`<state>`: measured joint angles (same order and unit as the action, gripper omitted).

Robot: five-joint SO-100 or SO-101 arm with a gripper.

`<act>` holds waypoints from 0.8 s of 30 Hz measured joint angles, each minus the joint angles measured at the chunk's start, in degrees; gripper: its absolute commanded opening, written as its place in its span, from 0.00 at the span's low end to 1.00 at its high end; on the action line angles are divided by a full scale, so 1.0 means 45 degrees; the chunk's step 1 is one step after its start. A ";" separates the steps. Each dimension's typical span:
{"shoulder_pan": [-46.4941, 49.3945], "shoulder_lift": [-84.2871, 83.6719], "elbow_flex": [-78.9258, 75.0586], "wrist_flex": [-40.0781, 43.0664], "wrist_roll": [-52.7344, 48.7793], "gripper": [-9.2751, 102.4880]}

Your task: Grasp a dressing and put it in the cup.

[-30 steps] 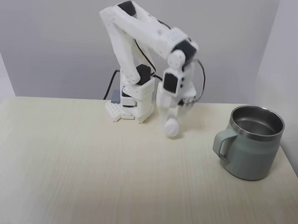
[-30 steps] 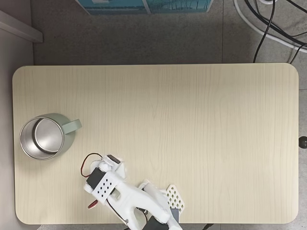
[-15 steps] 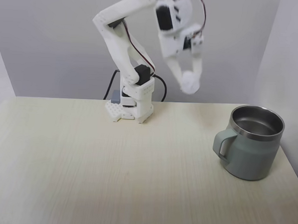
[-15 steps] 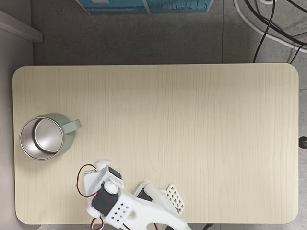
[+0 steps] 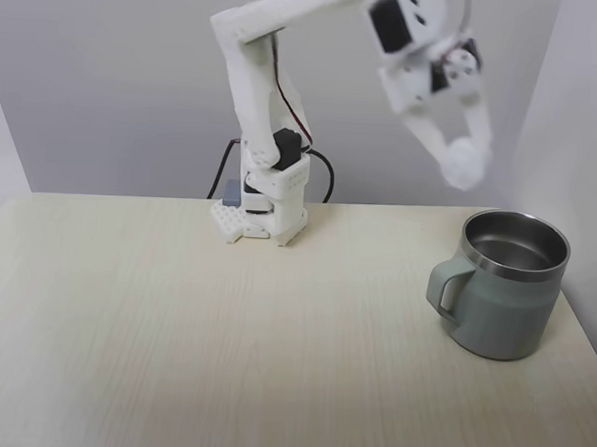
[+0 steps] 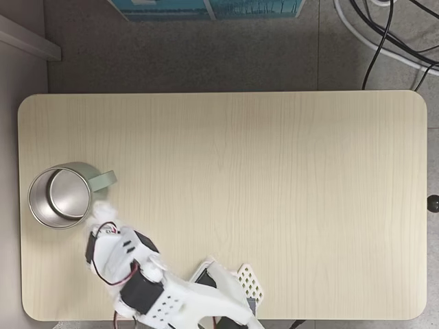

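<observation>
The white gauze dressing hangs in the air, held between the fingertips of my gripper, which is shut on it. It floats above and a little left of the grey-green mug, whose steel inside is empty. From above, the dressing sits just beside the mug's rim, below its handle, with my gripper right behind it.
The arm's base stands at the back middle of the pale wooden table. A grey wall rises close to the right of the mug. Cables lie on the floor beyond the table's edge.
My gripper lifted the dressing off the table, raised it high, then swung it right toward the mug. The mug stayed put.
</observation>
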<state>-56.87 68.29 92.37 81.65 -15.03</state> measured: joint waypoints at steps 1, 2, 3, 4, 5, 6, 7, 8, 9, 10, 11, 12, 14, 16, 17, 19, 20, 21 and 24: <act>-0.0117 0.0430 0.0000 -0.0273 0.0273 0.08; -0.0234 0.0859 0.0000 -0.0547 0.0508 0.08; -0.0352 0.1309 0.0000 -0.0840 0.0703 0.08; -0.0488 0.1758 0.0000 -0.1074 0.0918 0.08; -0.0664 0.2227 0.0000 -0.1328 0.1113 0.08; -0.0801 0.2598 0.0000 -0.1543 0.1309 0.08; -0.0801 0.2930 0.0000 -0.1758 0.1445 0.08; -0.0820 0.3223 0.0000 -0.1973 0.1562 0.08; -0.0801 0.3496 0.0000 -0.2129 0.1660 0.08; -0.0801 0.3770 0.0000 -0.2266 0.1719 0.08; -0.0879 0.3984 0.0000 -0.2324 0.1758 0.08; -0.1016 0.4102 0.0000 -0.2402 0.1777 0.08; -0.1133 0.4121 0.0000 -0.2520 0.1797 0.08; -0.1055 0.4121 0.0000 -0.2539 0.1797 0.08; -0.1016 0.4121 0.0000 -0.2539 0.1797 0.08; -0.1055 0.4121 0.0000 -0.2539 0.1797 0.14; -0.1172 0.4121 0.0000 -0.2539 0.1797 0.20; -0.1230 0.4121 -0.0059 -0.2539 0.1797 0.25; -0.1172 0.4062 -0.0352 -0.2539 0.1562 0.34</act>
<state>-62.14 86.57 90.79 70.22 -8.00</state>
